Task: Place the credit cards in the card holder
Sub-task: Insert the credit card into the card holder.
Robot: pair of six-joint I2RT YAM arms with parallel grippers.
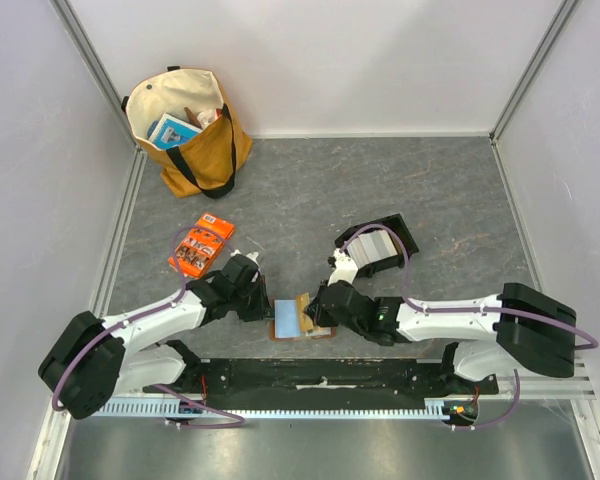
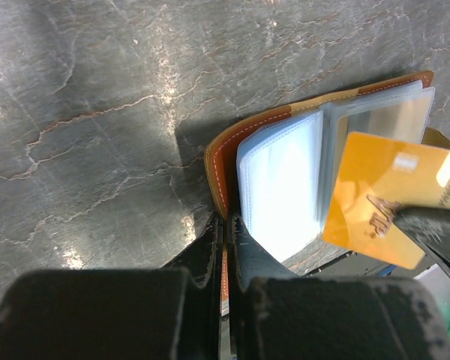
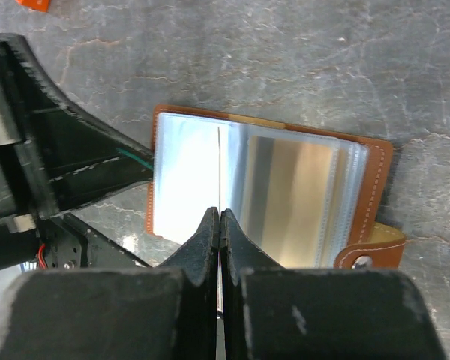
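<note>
The tan-brown card holder lies open on the grey table between the two grippers, its clear plastic sleeves fanned out. My left gripper is shut on the edge of its leather cover, as the left wrist view shows. My right gripper is shut on a gold-orange credit card held on edge just over the sleeves. In the right wrist view this card is a thin line above the open holder. More pale grey cards lie in the black tray.
The black open tray sits behind the right arm. An orange printed packet lies behind the left arm. A tan tote bag stands at the back left. Grey walls enclose the table.
</note>
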